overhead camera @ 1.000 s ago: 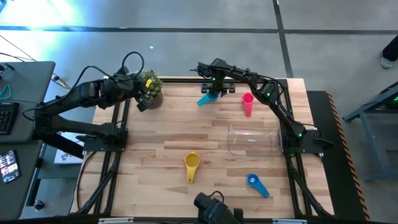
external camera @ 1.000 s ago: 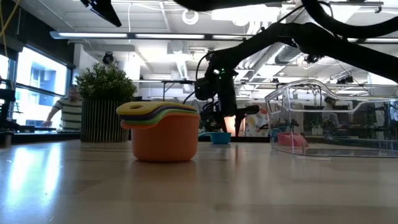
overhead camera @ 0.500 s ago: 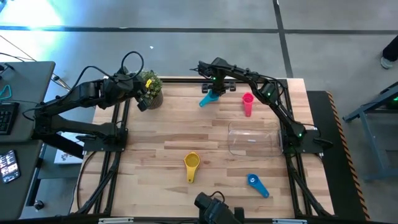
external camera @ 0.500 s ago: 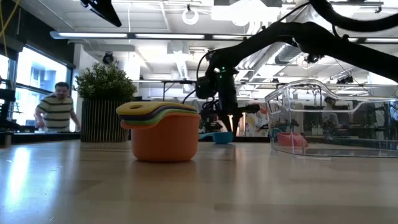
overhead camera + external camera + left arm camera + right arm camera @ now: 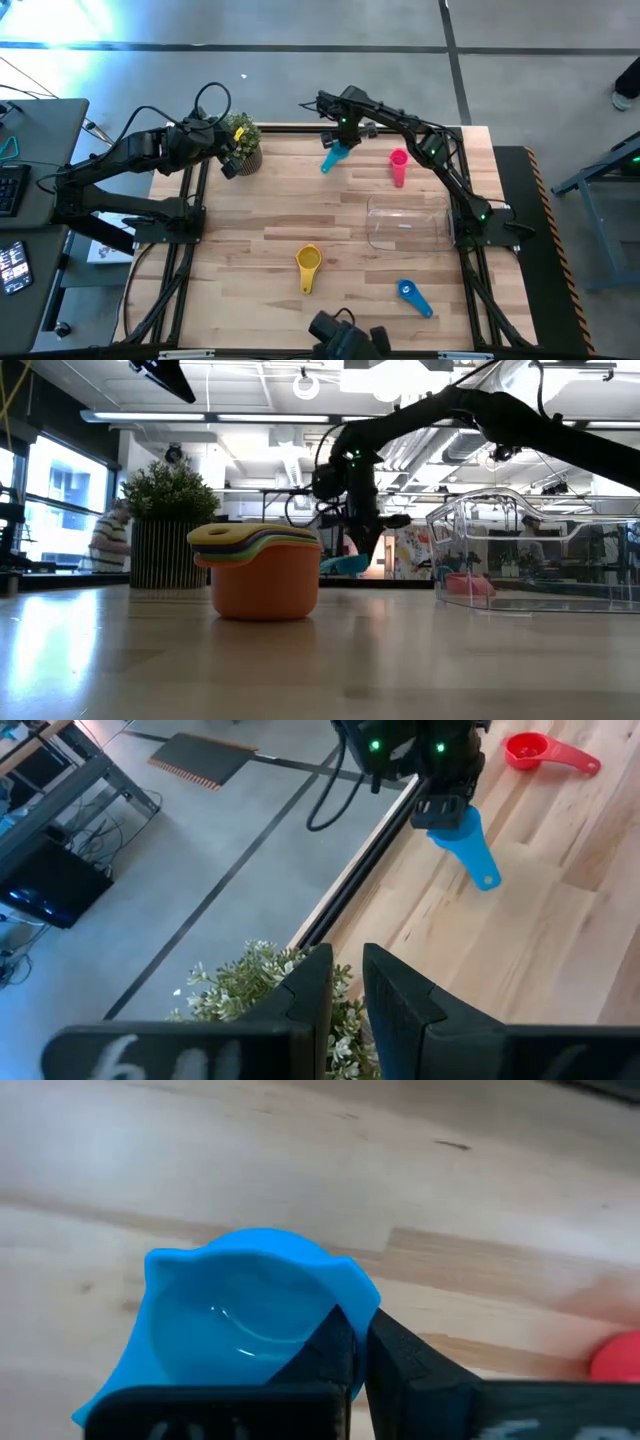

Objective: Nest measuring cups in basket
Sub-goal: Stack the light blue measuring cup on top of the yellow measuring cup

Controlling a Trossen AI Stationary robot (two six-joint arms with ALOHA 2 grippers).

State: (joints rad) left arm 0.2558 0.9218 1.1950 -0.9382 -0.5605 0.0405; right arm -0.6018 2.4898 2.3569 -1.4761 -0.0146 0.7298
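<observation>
Your right pincer (image 5: 337, 150) is clamped on the rim of the light blue plastic measuring cup (image 5: 331, 158), held clear of the wooden table (image 5: 270, 215). Keep it level and carry it to the clear plastic basket (image 5: 408, 222), well off beside it; the left pincer (image 5: 229, 165), fingers nearly together, waits by the potted plant (image 5: 243, 140).

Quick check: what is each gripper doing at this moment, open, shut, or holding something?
Left gripper: slightly open, empty, above the plant.
Right gripper: shut on the light blue cup, lifted off the table.

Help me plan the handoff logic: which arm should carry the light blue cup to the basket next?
Right. The right gripper already pinches the light blue cup by its rim, lifted near the table's far edge, on the same side as the basket. The left gripper waits by the potted plant, holding nothing.
</observation>
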